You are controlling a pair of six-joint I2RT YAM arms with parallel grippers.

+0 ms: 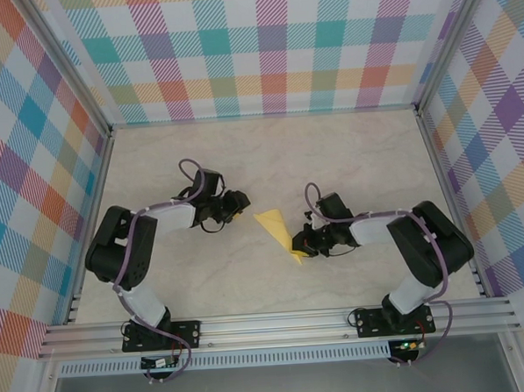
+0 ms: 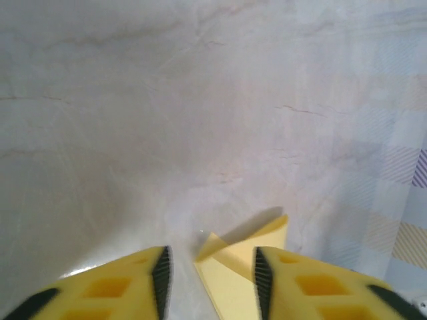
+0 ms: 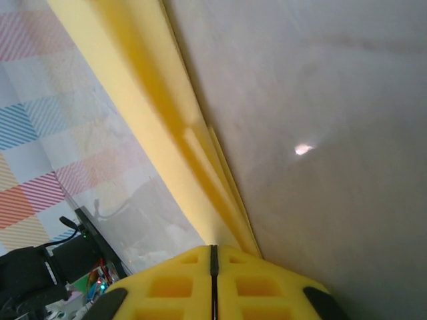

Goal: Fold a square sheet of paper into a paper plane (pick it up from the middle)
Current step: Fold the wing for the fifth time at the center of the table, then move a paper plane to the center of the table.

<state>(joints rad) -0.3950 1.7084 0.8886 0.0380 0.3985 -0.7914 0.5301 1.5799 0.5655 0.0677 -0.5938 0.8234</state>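
**On the marbled table [image 1: 242, 153]: folded yellow paper [image 1: 275, 229] pinched at its narrow end**

Cream and faintly veined like stone, the tabletop is smooth and slightly glossy. It is boxed in by walls [image 1: 272, 46] printed in pastel plaid and edged along the near side by a ribbed aluminium rail [image 1: 277, 322]. Both grippers have blocky yellow fingers [image 2: 113, 287] with square recesses, lined on the inside with black pads [image 2: 162, 277].

The paper is thin and plain yellow, folded into a long wedge. It is broad at its far end and tapers to a point toward the rail. It sits mid-table between the two grippers. The right wrist view [image 3: 147, 100] shows stacked layers, with several crisp edges running side by side and converging at the fingertips. In the left wrist view [image 2: 230, 277] one flap stands up a little and throws a soft shadow on the table.

The right gripper [image 1: 301, 244] has its jaws pressed together, with only a hairline seam between them [image 3: 213, 257], clamped on the paper's narrow end. Its arm rises from the near-right base with the elbow bent outward and the forearm reaching left.

The left gripper [image 1: 241, 200] sits just beside the broad end, apart from it. Its jaws stand apart [image 2: 208, 270], and the paper's corner shows through the gap. Its arm bends the opposite way, with the elbow out to the left and the forearm reaching right.
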